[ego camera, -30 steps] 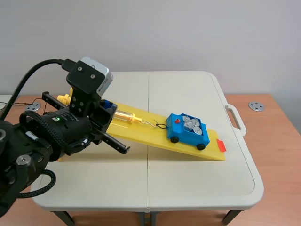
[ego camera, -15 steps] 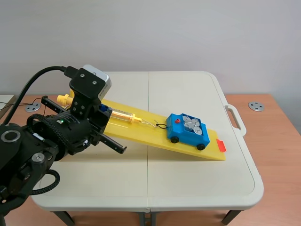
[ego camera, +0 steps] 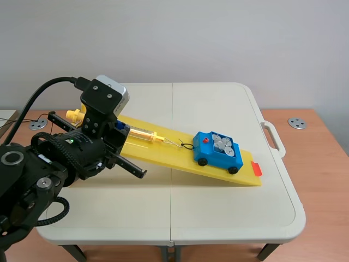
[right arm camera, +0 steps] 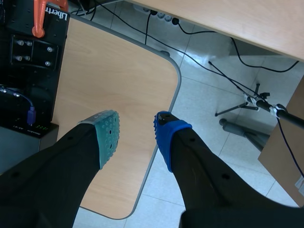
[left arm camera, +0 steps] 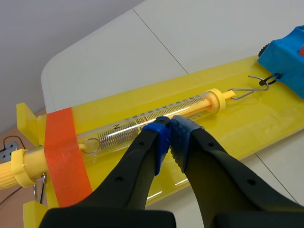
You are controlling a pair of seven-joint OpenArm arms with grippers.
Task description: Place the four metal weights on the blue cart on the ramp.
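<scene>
The blue cart [ego camera: 218,151] sits low on the yellow ramp [ego camera: 163,155], right of the table's middle. Several round metal weights [ego camera: 222,144] lie in its tray. A wire hook [left arm camera: 249,88] ties the cart [left arm camera: 287,47] to a clear spring scale [left arm camera: 156,116] that lies along the ramp [left arm camera: 266,118]. My left gripper [left arm camera: 168,135] is shut, pads touching, with nothing between them, just over the scale's tube. In the scene view it [ego camera: 122,126] stands at the ramp's upper end. My right gripper [right arm camera: 135,128] is open and holds nothing, away from the table, above a wooden board and floor.
The ramp's raised end carries an orange tape band [left arm camera: 64,152] and a yellow post [left arm camera: 21,164]. An orange tab [ego camera: 256,168] marks its low end. The white folding table has a handle [ego camera: 272,136] on its right edge. Small metal discs [ego camera: 297,123] lie on the wooden desk.
My left arm drew back a little toward the left and dropped slightly one second ago, then held still. The cart and weights have not moved.
</scene>
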